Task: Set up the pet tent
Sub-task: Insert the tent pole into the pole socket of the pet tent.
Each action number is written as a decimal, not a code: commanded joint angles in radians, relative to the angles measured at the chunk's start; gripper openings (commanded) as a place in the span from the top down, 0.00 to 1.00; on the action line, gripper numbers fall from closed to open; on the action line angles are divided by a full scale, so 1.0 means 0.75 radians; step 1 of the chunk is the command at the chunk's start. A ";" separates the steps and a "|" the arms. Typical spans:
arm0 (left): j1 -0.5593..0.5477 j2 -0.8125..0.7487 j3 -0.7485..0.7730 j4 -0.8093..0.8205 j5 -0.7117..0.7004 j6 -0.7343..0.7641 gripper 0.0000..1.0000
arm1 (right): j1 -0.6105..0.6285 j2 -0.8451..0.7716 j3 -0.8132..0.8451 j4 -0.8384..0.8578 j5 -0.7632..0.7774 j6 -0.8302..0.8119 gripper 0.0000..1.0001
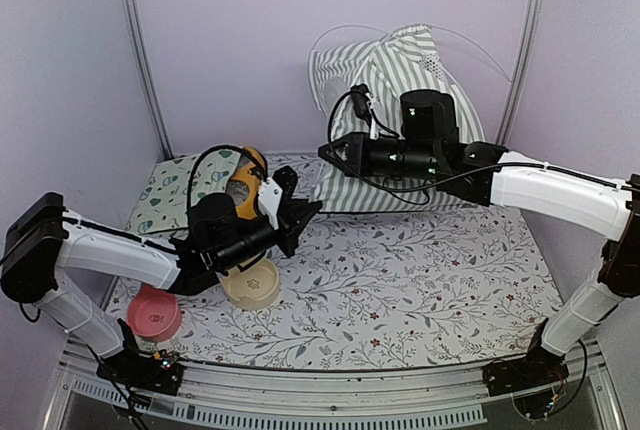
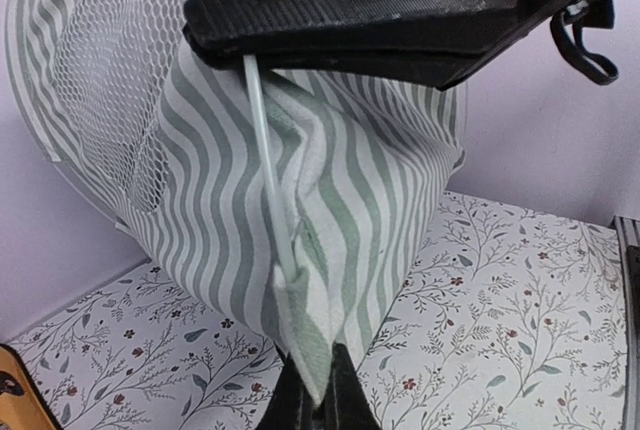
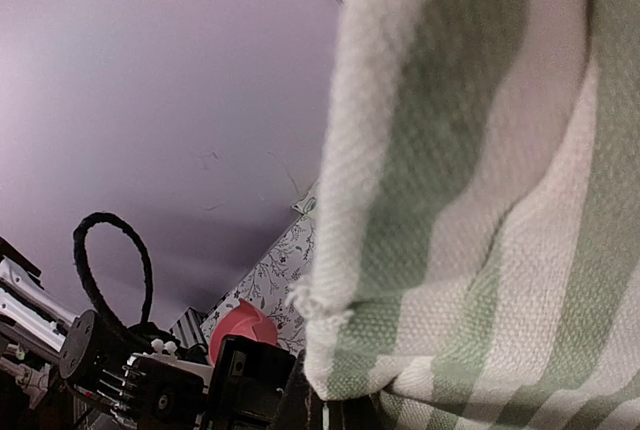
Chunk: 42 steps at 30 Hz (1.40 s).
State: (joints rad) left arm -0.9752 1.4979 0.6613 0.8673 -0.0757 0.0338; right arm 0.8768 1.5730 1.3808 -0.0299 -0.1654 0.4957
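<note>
The pet tent (image 1: 400,75) is held up above the back of the desk (image 1: 430,270), right of centre against the rear wall, its grey-green and white striped fabric bunched and lifted rather than standing as a teepee. The left end effector (image 2: 318,402) is closed tight on the lowest corner of the striped fabric, which hangs down into its fingers well above the flower-printed desk cover. The right end effector (image 1: 335,153) is also clamped shut, gripping the tent higher up at its left edge; in the left wrist view a thin white pole (image 2: 265,150) runs down from under its black fingers along a fabric seam. A white mesh panel (image 2: 120,70) shows on the tent's upper left side in that view. To the left, near the left arm, lie a cream mat (image 1: 170,190) printed with teal shapes, a yellow object (image 1: 246,176), a cream bowl (image 1: 252,286) and a pink bowl (image 1: 155,315), all apart from the tent
</note>
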 commanded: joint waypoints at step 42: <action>0.079 -0.070 0.038 -0.036 0.163 -0.143 0.83 | 0.063 0.096 -0.025 -0.141 0.170 -0.099 1.00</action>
State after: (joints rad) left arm -0.9325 1.4578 0.6682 0.8124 0.0254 -0.0608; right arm 0.9295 1.6417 1.3643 -0.1516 -0.0864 0.4431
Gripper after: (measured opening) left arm 0.166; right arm 0.027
